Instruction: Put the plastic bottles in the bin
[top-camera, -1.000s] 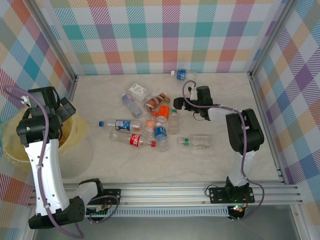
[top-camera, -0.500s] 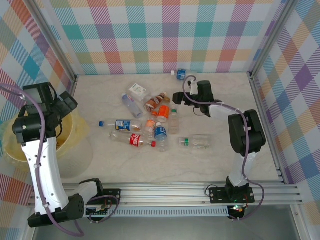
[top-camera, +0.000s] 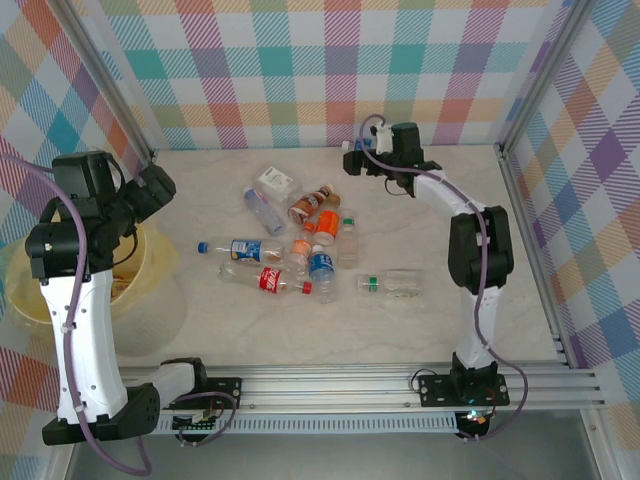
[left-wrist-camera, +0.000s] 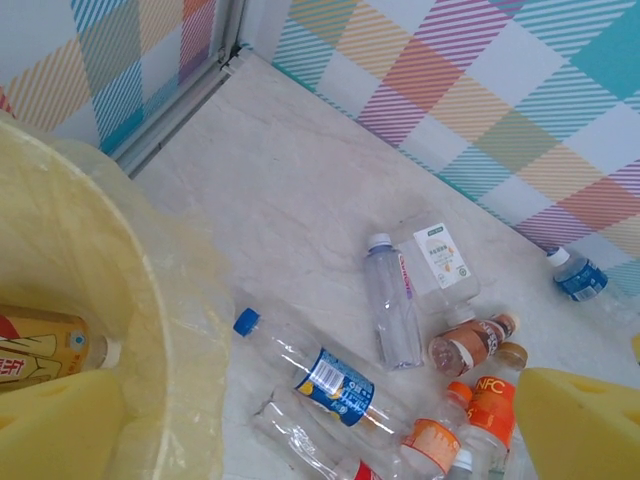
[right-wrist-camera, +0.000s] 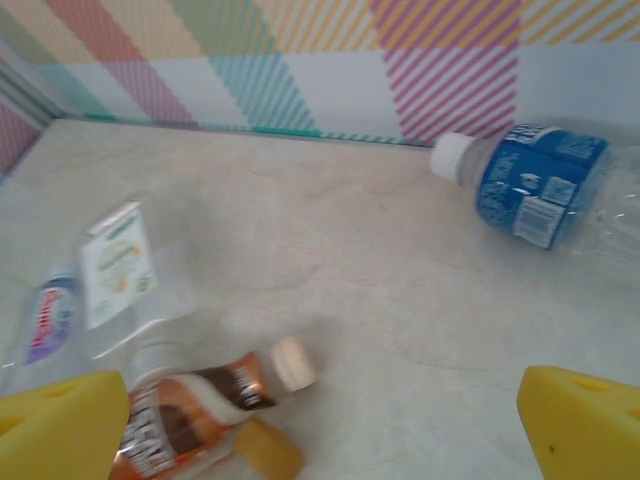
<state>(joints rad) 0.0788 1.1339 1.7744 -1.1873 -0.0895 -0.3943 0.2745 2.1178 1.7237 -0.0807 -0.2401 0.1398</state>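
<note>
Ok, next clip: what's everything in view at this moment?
table: one, pale marbled, between checked walls
bin: one, pale yellow, table's left side
bottle in the bin: one, yellow-red label, lying inside
clustered bottles: about ten, mostly clear, with red, blue, orange, brown or white labels, mid-table
lone bottle: one, clear, green label, right of the cluster
blue-label bottle: one, white cap, by the back wall
left gripper: yellow pads, open, by the bin's rim
right gripper: yellow pads, open, near the blue-label bottle
</note>
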